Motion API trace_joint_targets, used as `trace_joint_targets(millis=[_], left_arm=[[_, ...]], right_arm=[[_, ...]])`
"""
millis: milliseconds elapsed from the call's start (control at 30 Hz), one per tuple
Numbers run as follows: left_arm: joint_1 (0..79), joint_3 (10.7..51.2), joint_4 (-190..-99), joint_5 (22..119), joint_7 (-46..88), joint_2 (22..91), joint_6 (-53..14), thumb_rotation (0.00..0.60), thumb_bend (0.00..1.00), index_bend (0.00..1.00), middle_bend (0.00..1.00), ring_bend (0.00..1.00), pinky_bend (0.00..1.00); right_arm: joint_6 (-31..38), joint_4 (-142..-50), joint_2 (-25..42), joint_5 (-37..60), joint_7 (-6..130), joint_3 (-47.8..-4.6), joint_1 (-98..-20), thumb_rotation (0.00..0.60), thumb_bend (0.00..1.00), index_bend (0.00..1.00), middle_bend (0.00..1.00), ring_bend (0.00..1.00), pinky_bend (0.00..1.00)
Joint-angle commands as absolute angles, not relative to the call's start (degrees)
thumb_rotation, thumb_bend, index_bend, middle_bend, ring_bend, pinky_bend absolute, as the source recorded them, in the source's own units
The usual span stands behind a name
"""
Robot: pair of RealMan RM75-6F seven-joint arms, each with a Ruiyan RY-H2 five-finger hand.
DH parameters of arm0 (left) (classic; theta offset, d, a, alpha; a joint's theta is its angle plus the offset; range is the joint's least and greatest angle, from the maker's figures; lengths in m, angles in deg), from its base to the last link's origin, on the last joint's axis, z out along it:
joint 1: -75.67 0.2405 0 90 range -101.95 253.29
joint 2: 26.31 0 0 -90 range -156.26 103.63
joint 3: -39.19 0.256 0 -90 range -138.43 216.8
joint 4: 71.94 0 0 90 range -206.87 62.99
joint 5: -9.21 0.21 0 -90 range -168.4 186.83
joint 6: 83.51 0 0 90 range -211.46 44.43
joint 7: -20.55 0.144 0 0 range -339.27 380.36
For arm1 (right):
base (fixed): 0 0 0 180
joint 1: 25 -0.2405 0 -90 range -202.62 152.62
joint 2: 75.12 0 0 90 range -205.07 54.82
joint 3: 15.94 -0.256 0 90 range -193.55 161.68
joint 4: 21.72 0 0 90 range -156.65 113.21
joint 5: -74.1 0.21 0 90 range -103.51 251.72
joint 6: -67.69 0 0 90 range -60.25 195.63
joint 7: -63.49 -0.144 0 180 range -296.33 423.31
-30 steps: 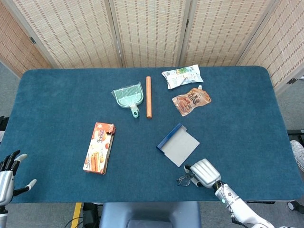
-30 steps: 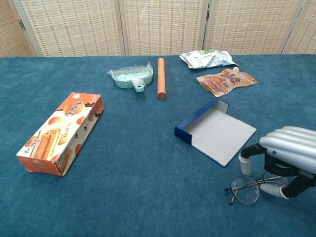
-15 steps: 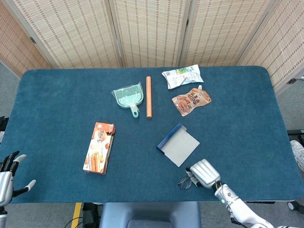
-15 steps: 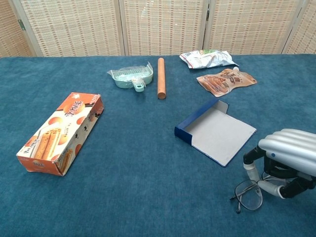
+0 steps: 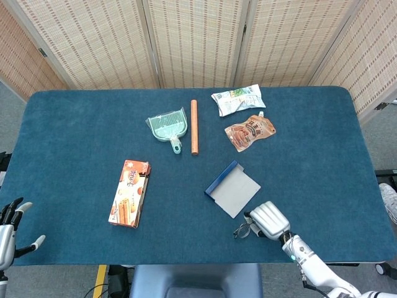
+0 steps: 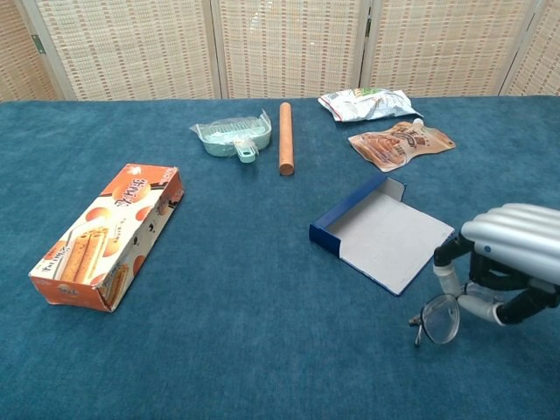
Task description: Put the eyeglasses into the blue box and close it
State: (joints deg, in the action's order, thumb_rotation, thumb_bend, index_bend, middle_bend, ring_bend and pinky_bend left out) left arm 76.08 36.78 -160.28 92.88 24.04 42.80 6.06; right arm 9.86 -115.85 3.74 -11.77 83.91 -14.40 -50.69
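The blue box (image 5: 232,189) (image 6: 381,232) lies open and flat on the table, its grey inside facing up. Just beyond its near right corner my right hand (image 5: 269,220) (image 6: 510,262) pinches the eyeglasses (image 5: 241,231) (image 6: 438,319) between thumb and fingers. The glasses hang tilted from the hand with one lens showing, lifted a little off the cloth. My left hand (image 5: 7,230) shows at the table's near left corner, fingers spread, holding nothing; the chest view does not show it.
An orange snack carton (image 5: 129,193) (image 6: 108,234) lies to the left. At the back are a green dustpan (image 5: 167,125) (image 6: 233,136), a wooden rolling pin (image 5: 194,126) (image 6: 285,137) and two snack bags (image 5: 238,100) (image 5: 249,131).
My right hand has risen and shifted toward the box, lifting the eyeglasses off the cloth and tipping them upright. The left hand has stayed in place at the table edge.
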Motion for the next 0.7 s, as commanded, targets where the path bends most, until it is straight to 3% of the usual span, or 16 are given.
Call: trace_joint_targets(millis=[33,267,700], left_arm=[[76.1,36.8,-160.3,93.0,24.0,42.8,6.0,0.6,0.19,0.23,0.14,0.15,0.24],[76.1,36.8,-160.7,93.2,24.4,42.9,6.2,0.6,0.19,0.23,0.14,0.15,0.24],[76.7,36.9,-161.8,92.9,25.6,42.4,6.7,0.6,0.19,0.23,0.14,0.15,0.24]], right_arm=[[9.5,-116.2,2.3,-11.9,84.0,-15.9,-51.9,0.6,0.48,0.69,1.0,1.0,0.99],[12.5,-113.1,2.2,-10.4,84.0,-20.4,-56.7,0.6,0.48,0.69,1.0,1.0,0.99],[18.9,-97.5,12.2,-7.6,80.8,-23.5,-64.5,0.6,0.48,0.69,0.99,1.0,0.99]])
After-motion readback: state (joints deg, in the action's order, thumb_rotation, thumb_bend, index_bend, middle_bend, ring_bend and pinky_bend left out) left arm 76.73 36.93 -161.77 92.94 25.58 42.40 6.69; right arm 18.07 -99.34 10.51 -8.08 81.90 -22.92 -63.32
